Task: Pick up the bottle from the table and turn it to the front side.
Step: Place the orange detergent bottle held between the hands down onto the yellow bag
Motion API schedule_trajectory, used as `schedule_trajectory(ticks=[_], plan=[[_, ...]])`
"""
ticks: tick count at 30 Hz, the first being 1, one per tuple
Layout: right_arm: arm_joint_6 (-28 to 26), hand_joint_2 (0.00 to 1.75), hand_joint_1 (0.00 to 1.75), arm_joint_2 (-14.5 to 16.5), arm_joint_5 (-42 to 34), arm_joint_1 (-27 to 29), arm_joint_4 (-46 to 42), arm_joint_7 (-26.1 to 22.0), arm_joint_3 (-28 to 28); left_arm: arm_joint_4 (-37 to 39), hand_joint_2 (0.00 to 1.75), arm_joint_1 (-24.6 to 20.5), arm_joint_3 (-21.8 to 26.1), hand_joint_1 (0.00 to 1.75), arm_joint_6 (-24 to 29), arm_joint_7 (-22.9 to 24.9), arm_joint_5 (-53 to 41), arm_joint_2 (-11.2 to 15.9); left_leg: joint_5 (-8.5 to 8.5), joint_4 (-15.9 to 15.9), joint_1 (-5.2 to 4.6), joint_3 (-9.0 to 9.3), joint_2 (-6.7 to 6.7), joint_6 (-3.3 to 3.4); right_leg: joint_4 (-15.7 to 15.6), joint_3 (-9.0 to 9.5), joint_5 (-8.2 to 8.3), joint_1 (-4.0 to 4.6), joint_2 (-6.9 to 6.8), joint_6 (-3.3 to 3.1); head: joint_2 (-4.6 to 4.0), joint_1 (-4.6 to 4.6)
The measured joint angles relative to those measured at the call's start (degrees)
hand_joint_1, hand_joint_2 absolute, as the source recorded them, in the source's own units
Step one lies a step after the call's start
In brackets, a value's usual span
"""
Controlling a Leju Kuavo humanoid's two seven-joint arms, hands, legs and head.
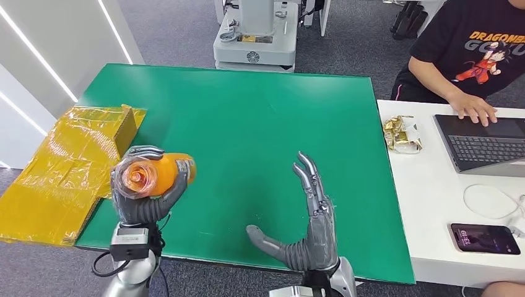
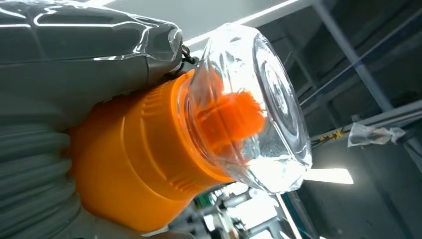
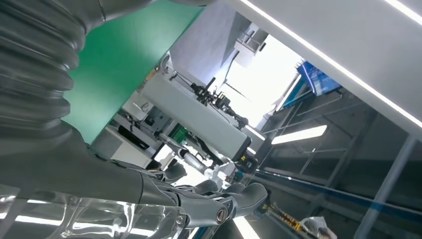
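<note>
The left hand (image 1: 143, 192) grips the orange bottle (image 1: 162, 174) around its body, lifted over the green tabletop's (image 1: 247, 124) near left corner, clear cap (image 2: 259, 104) toward the camera. The right hand (image 1: 308, 224) hovers near the front edge, fingers spread wide, holding nothing.

Silver arms, each ending in a dark grey metal hand: left hand (image 1: 145, 195), right hand (image 1: 309, 232). Slim jointed fingers (image 1: 308, 176), thick grey thumb. Ribbed grey wrist cover (image 3: 35, 89). Black camera box and looping black cable below left hand.
</note>
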Motion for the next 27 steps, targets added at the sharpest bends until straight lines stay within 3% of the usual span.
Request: schedule_trajectory(ticks=[6,14,19,22,27], plan=[[-0.92,1.75,0.0,0.0,-0.22,2.14,-2.59,-0.24,0.0,-0.81,1.75,0.17,1.02,1.75,3.4,5.98,-13.23,5.13,0.0,-0.03,0.01,0.01,0.01,-0.01,0.0,-0.03,-0.02,0.0,0.02,-0.02,0.0,-0.01],[0.02,1.75,0.0,-0.02,-1.46,3.03,-4.9,-0.41,-0.03,1.07,1.75,-0.36,3.86,1.75,0.93,12.24,-18.99,13.39,0.04,-0.05,0.02,0.04,0.1,-0.05,0.02,-0.05,-0.01,0.01,0.09,-0.04,0.0,-0.02],[0.96,1.75,0.0,-0.02,-2.39,3.03,-5.61,-0.49,-0.04,3.82,1.75,-1.33,5.49,1.75,0.24,18.23,-32.55,17.37,0.04,-0.05,0.02,0.04,0.08,-0.06,0.02,-0.04,-0.01,0.01,0.08,-0.03,0.0,-0.01],[1.62,1.75,0.0,-0.02,-3.07,2.99,-5.78,-0.64,-0.04,6.47,1.75,-2.74,5.6,1.75,-2.17,21.32,-39.88,19.76,0.04,-0.05,0.02,0.04,0.07,-0.06,0.02,-0.04,-0.01,0.01,0.07,-0.03,0.0,-0.01],[2.93,1.75,0.0,-0.05,-4.39,2.9,-5.76,-1.28,-0.04,13.77,1.75,-6.4,5.25,1.75,-10.53,21.69,-39.89,22.43,0.05,-0.05,0.03,0.04,0.09,-0.06,0.02,-0.05,0.01,0.02,0.08,-0.06,0.0,-0.01]])
